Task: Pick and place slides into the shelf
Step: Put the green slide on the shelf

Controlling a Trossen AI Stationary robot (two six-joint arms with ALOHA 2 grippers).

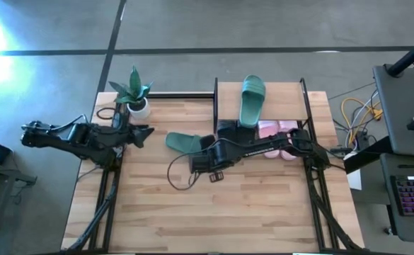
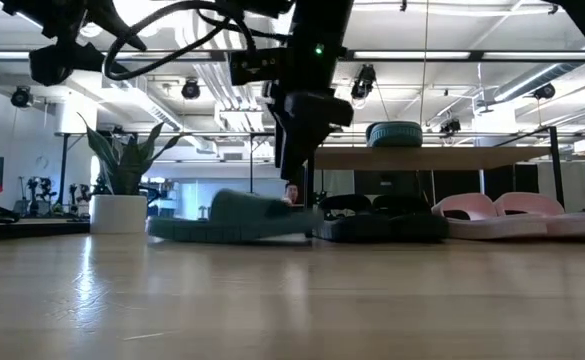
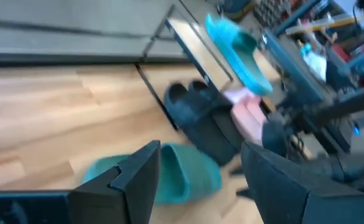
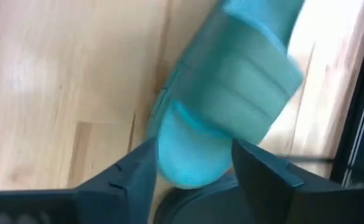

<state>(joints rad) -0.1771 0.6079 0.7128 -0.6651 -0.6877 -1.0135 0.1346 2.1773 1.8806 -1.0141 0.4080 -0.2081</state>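
One teal slide [image 1: 253, 99] lies on the shelf's top board [image 1: 291, 95]. A second teal slide [image 1: 180, 142] lies sole down on the table just left of the shelf. My right gripper [image 4: 191, 174] hangs open over that slide's end [image 4: 194, 155] nearest the shelf. Its fingers stand either side of the end, and the low view shows them [image 2: 294, 170] above it. On the lower tier, a black pair [image 1: 228, 129] sits left of a pink pair [image 1: 277, 129]. My left gripper [image 1: 146, 133] moves part open above the table's left side, with nothing between its fingers [image 3: 138, 180].
A potted plant [image 1: 137, 95] stands at the table's far left corner. A dark cable [image 1: 182, 177] loops above the table from the right arm. Bare tabletop [image 1: 214, 212] stretches toward the near edge. The shelf's black posts [image 1: 216, 106] stand beside the loose slide.
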